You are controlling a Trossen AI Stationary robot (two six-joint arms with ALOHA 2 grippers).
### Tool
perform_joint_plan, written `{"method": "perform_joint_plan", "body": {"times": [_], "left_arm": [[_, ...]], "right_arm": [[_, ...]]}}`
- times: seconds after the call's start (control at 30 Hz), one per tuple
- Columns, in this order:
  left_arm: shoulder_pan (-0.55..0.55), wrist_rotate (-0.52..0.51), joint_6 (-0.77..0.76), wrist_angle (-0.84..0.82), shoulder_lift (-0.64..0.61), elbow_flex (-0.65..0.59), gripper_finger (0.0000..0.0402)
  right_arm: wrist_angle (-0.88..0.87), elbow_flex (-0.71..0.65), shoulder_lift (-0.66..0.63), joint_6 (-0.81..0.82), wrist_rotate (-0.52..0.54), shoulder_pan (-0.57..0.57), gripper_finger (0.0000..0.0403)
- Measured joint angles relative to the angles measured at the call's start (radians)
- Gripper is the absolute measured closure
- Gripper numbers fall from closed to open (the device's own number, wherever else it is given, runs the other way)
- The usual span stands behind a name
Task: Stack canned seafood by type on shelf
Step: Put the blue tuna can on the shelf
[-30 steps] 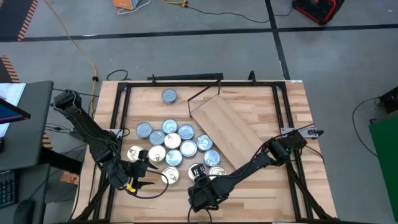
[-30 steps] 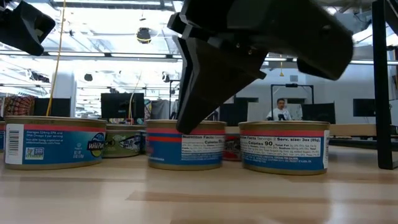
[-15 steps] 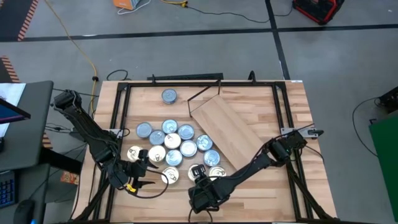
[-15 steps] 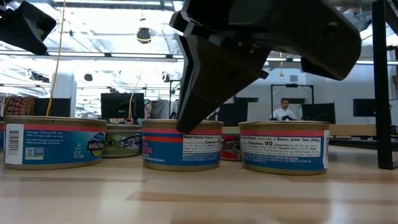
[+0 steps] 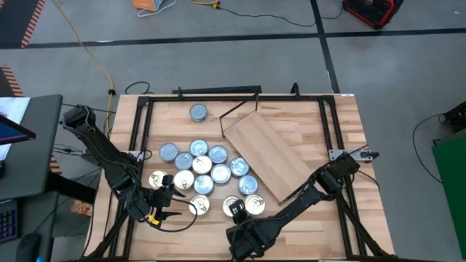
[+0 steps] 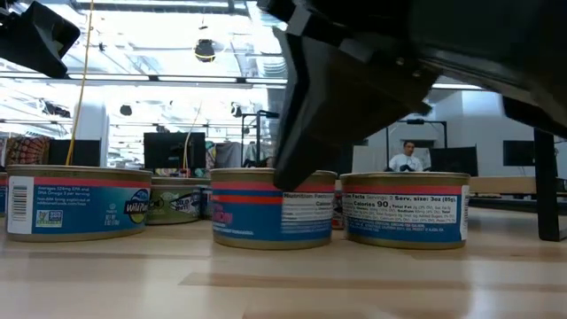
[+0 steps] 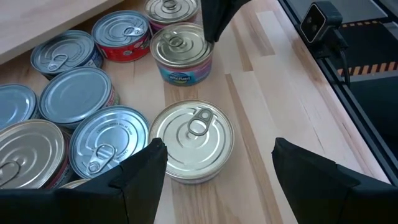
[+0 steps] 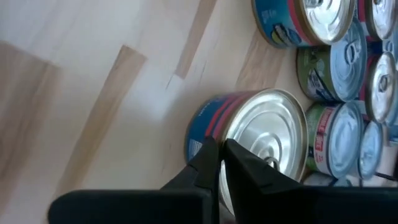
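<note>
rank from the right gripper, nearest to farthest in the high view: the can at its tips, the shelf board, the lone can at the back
1. Can at the tips, right at the shut right gripper, near edge.
2. Shelf board, lying diagonally mid-table.
3. Lone can, far back, left of centre.

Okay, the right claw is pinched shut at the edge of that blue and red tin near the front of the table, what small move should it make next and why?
Probably open the right claw a little and re-seat it across the blue and red tin. Its fingers stand closed together at the tin's rim rather than around its body, and the tin rests on the tabletop, so lifting now would likely leave it behind. The left claw waits open over another tin.
</note>
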Motion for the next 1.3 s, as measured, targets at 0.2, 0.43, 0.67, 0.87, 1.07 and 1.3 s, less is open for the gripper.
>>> {"method": "perform_joint_plan", "body": {"times": [0.2, 0.43, 0.67, 0.87, 1.07, 1.3], "left_arm": [[0.000, 0.000, 0.000, 0.000, 0.000, 0.000, 0.0123], [0.000, -0.003, 0.008, 0.000, 0.000, 0.000, 0.0123], [0.000, -0.007, 0.010, 0.000, 0.000, 0.000, 0.0123], [0.000, -0.006, 0.010, 0.000, 0.000, 0.000, 0.0123], [0.000, -0.006, 0.005, -0.002, 0.000, 0.000, 0.0123], [0.000, -0.014, 0.005, -0.002, 0.000, 0.000, 0.0123]], "right_arm": [[-0.066, -0.001, 0.000, 0.046, 0.079, 0.004, 0.0365], [-0.063, -0.001, 0.000, 0.036, 0.093, -0.021, 0.0391], [-0.038, 0.000, 0.000, -0.078, 0.099, -0.091, 0.0381], [0.018, 0.001, 0.000, -0.166, 0.097, -0.170, 0.0390], [0.048, 0.001, 0.000, -0.163, 0.106, -0.186, 0.0391], [0.040, 0.002, -0.002, -0.140, 0.043, -0.132, 0.0391]]}}
